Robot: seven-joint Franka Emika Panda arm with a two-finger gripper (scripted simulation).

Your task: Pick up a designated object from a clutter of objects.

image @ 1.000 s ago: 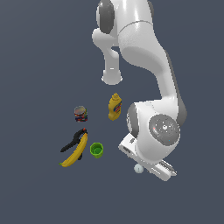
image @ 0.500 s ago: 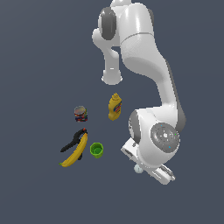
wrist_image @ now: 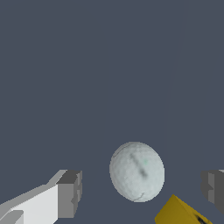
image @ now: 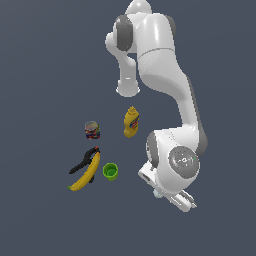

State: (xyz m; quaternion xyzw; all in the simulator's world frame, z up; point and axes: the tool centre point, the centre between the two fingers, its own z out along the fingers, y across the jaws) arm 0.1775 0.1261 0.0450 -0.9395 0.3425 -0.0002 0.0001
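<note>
The designated object, a small white-grey ball [wrist_image: 137,171], lies on the dark floor between my two fingers in the wrist view. My gripper [wrist_image: 142,190] is open around it, one grey fingertip [wrist_image: 70,194] on one side and the other fingertip [wrist_image: 213,190] well off on the opposite side, neither touching it. In the exterior view only a sliver of the ball [image: 158,194] peeks out under the arm's wrist, and the fingers are hidden there. The clutter of objects sits to the exterior view's left: banana [image: 86,174], black clamp [image: 83,161], green cup [image: 110,171], mustard bottle [image: 131,122], small can [image: 92,130].
A yellow block corner [wrist_image: 181,213] lies right beside the ball in the wrist view, close to one finger. The arm's white base [image: 128,86] stands behind the mustard bottle.
The wrist has sunk lower over the ball, which now is almost hidden under the arm in the exterior view. The other objects have not moved.
</note>
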